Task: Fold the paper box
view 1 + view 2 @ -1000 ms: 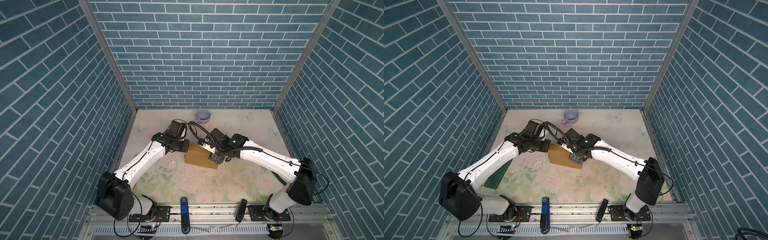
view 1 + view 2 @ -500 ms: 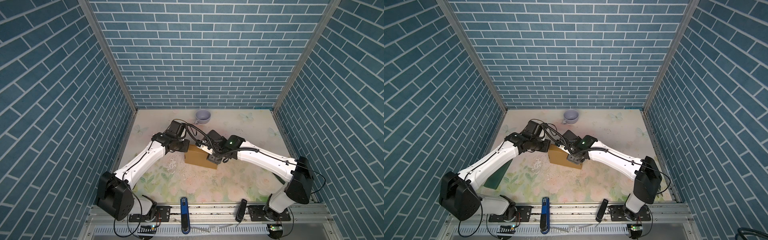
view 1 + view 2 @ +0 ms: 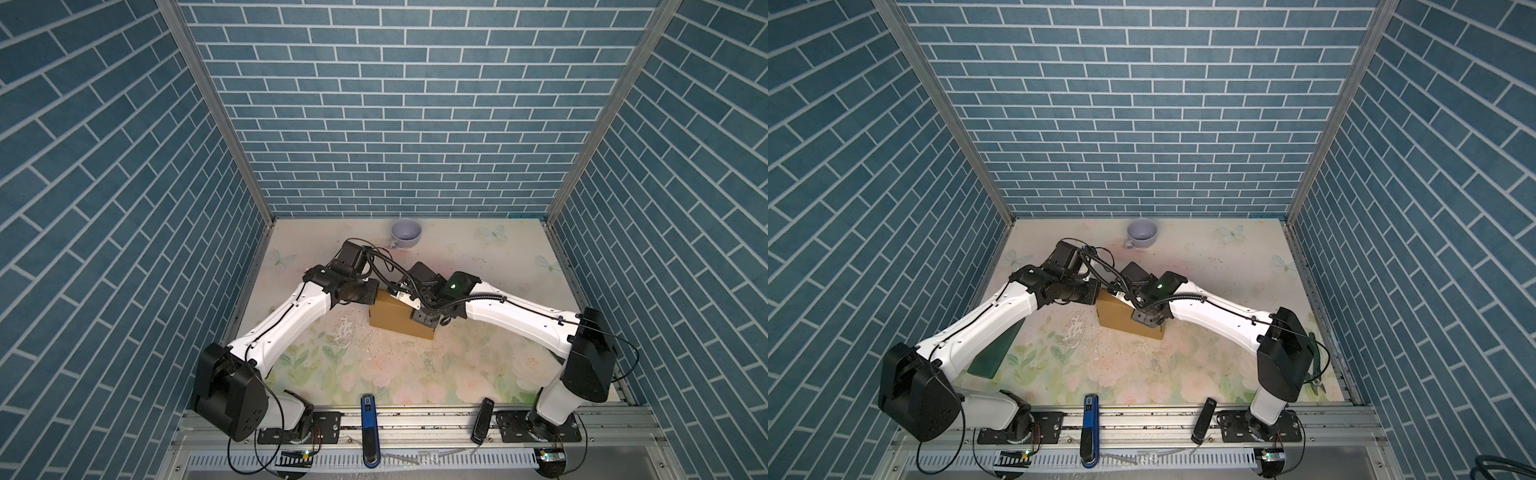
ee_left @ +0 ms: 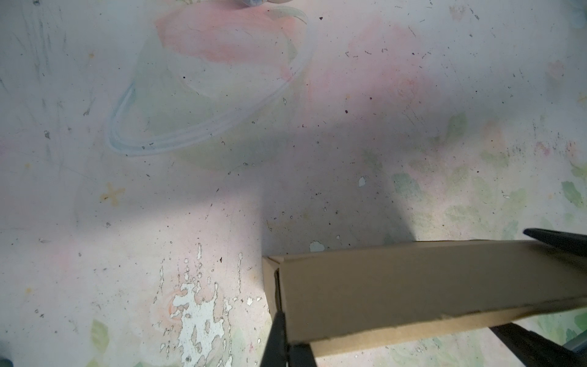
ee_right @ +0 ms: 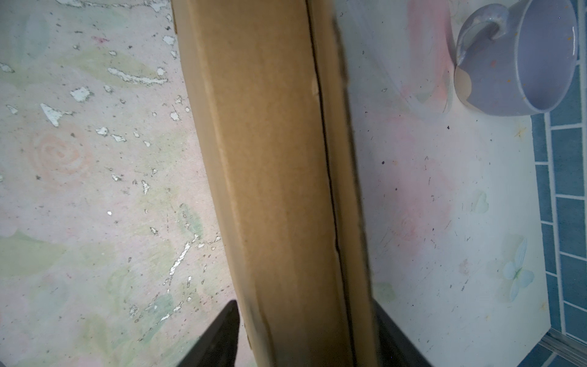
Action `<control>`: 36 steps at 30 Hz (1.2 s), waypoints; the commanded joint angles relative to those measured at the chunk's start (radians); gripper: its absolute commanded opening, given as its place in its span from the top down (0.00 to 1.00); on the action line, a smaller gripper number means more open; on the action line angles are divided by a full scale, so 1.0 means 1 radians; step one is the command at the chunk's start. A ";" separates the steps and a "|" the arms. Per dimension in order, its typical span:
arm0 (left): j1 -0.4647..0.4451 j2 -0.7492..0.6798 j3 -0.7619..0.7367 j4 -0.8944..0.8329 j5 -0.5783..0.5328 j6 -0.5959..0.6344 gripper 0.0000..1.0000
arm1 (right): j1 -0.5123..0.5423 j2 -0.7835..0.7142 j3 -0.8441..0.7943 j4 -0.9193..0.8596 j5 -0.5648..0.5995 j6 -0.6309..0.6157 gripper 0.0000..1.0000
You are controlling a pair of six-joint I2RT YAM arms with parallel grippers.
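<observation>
The box (image 3: 390,319), plain brown and flat, stands on edge, one end pinched by the left fingers (image 4: 277,336), the right fingers (image 5: 222,336) straddling it, grip unclear.

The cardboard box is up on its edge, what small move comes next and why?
Probably close the right gripper onto the paper box: its jaws straddle the upper edge, and a dark slit shows along the flap seam.

Blue brick-pattern walls (image 3: 374,124) all round — pale, scuffed floral tabletop (image 3: 415,365).
</observation>
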 commanded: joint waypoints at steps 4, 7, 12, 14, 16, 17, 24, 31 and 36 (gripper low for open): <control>-0.012 0.022 -0.006 -0.108 0.014 0.002 1.00 | 0.006 0.018 0.039 0.001 0.018 -0.013 0.42; -0.011 0.023 -0.002 -0.111 0.011 0.003 0.99 | 0.005 0.019 0.036 0.000 0.018 -0.005 0.42; -0.013 0.010 -0.002 -0.107 0.009 -0.004 0.94 | 0.006 0.019 0.032 -0.001 0.021 0.005 0.44; -0.012 0.007 0.000 -0.110 0.010 -0.005 0.93 | 0.005 0.020 0.030 -0.001 0.022 0.008 0.45; -0.011 0.002 0.003 -0.112 0.010 -0.004 0.92 | 0.006 0.022 0.030 0.000 0.020 0.012 0.46; -0.012 0.000 0.004 -0.113 0.010 -0.005 0.92 | 0.006 0.023 0.029 -0.001 0.020 0.015 0.46; -0.012 -0.003 0.010 -0.114 0.007 -0.004 0.89 | 0.006 0.019 0.019 0.007 0.026 0.033 0.52; -0.013 0.000 0.012 -0.110 0.012 -0.005 0.85 | 0.005 0.020 0.014 0.009 0.029 0.046 0.55; -0.012 -0.014 0.015 -0.112 0.012 -0.007 0.78 | 0.004 0.035 0.016 0.009 0.028 0.071 0.58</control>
